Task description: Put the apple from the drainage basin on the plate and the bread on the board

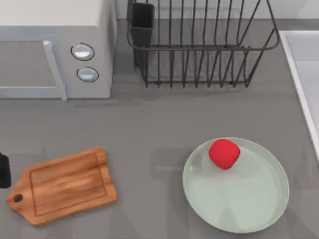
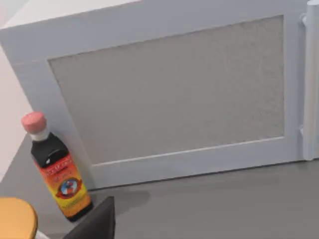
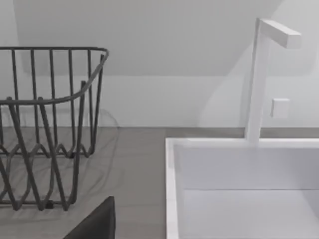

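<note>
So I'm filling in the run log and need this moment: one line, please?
apple: on plate, near its rim | board: bare | left gripper: at table's left edge

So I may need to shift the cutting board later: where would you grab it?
Take the board by its short handle, at the top view's lower left, coming from above with jaws across the handle's width; the slab itself lies flat and wide.
</note>
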Tool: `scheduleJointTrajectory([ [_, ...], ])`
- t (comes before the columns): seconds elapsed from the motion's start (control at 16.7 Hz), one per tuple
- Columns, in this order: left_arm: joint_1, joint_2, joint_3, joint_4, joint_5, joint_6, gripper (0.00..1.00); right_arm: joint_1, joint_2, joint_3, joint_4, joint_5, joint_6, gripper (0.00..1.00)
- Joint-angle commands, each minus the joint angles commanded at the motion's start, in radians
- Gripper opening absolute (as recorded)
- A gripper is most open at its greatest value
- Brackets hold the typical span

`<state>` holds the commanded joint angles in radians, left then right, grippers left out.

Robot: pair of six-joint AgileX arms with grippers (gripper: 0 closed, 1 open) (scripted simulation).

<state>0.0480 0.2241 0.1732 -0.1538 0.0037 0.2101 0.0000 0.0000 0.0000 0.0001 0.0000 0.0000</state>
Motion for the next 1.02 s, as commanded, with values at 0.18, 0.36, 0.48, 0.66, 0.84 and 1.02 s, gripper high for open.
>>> scheduleJointTrajectory([
  [0.18, 0.046, 0.251, 0.159, -0.14, 0.001, 0.2, 1.0, 0.0, 0.0, 0.0, 0.0, 0.0, 0.0, 1.0],
  [0.36, 0.1, 0.555, 0.338, -0.296, 0.0, 0.423, 1.0, 0.0, 0.0, 0.0, 0.0, 0.0, 0.0, 1.0],
  [0.48, 0.137, 0.757, 0.458, -0.4, -0.001, 0.57, 1.0, 0.0, 0.0, 0.0, 0.0, 0.0, 0.0, 1.0],
  [0.66, 0.188, 1.027, 0.626, -0.546, -0.002, 0.775, 1.0, 0.0, 0.0, 0.0, 0.0, 0.0, 0.0, 1.0],
  [0.84, 0.232, 1.244, 0.767, -0.671, -0.004, 0.947, 1.0, 0.0, 0.0, 0.0, 0.0, 0.0, 0.0, 1.0],
  [1.02, 0.264, 1.403, 0.87, -0.763, -0.004, 1.075, 1.0, 0.0, 0.0, 0.0, 0.0, 0.0, 0.0, 1.0],
])
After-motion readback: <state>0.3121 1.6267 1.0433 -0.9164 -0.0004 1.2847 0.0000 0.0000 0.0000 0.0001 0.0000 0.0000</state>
